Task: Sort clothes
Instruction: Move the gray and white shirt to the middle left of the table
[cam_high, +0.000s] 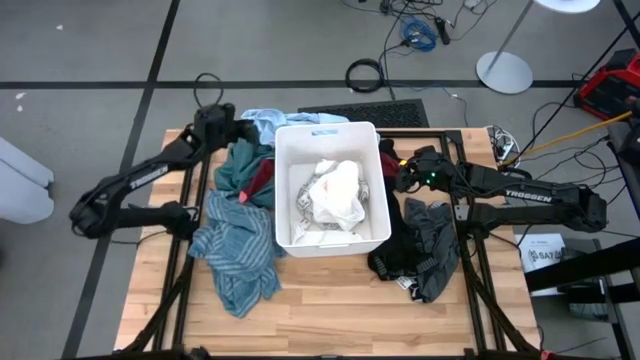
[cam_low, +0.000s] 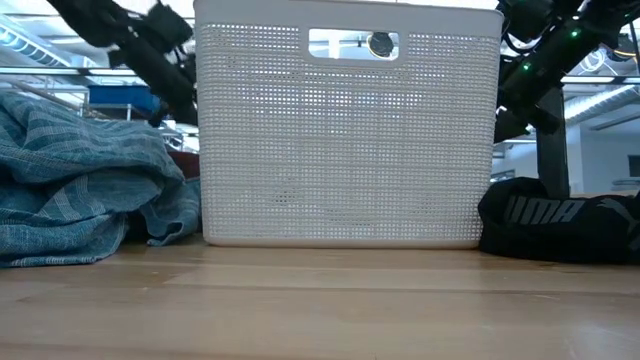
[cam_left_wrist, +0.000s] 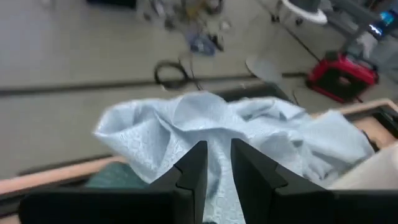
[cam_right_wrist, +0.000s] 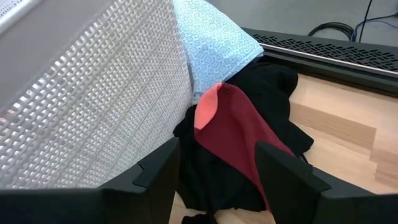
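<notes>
Overhead, the white bin (cam_high: 330, 188) sat mid-table with a white-grey garment (cam_high: 333, 192) bunched inside it. Left of the bin lay the teal striped cloth (cam_high: 236, 250), spreading toward the front edge, with a darker teal piece (cam_high: 237, 170) and a bit of red (cam_high: 262, 180) behind it against the bin's wall. A light blue garment (cam_high: 264, 124) was heaped at the bin's far left corner.

The left gripper (cam_high: 228, 122) hung over that far corner, just beside the light blue heap. From its wrist camera the light blue fabric (cam_left_wrist: 205, 127) filled the space ahead, and the fingers (cam_left_wrist: 194, 171) stood only a narrow slot apart with cloth showing through the gap; whether they pinched it, I could not tell.

The right gripper (cam_high: 400, 172) sat at the bin's right wall, above a pile of black (cam_high: 395, 245) and dark grey clothes (cam_high: 432, 245). Its wrist camera showed the fingers (cam_right_wrist: 163, 171) spread wide with nothing between them, over a red garment (cam_right_wrist: 233, 134) lying on black cloth (cam_right_wrist: 267, 93), with a light blue corner (cam_right_wrist: 214, 40) against the bin's mesh wall (cam_right_wrist: 93, 106).

At table height, the teal cloth (cam_low: 80, 170) lay left of the bin (cam_low: 345, 140) and a black garment (cam_low: 560, 220) right of it.
</notes>
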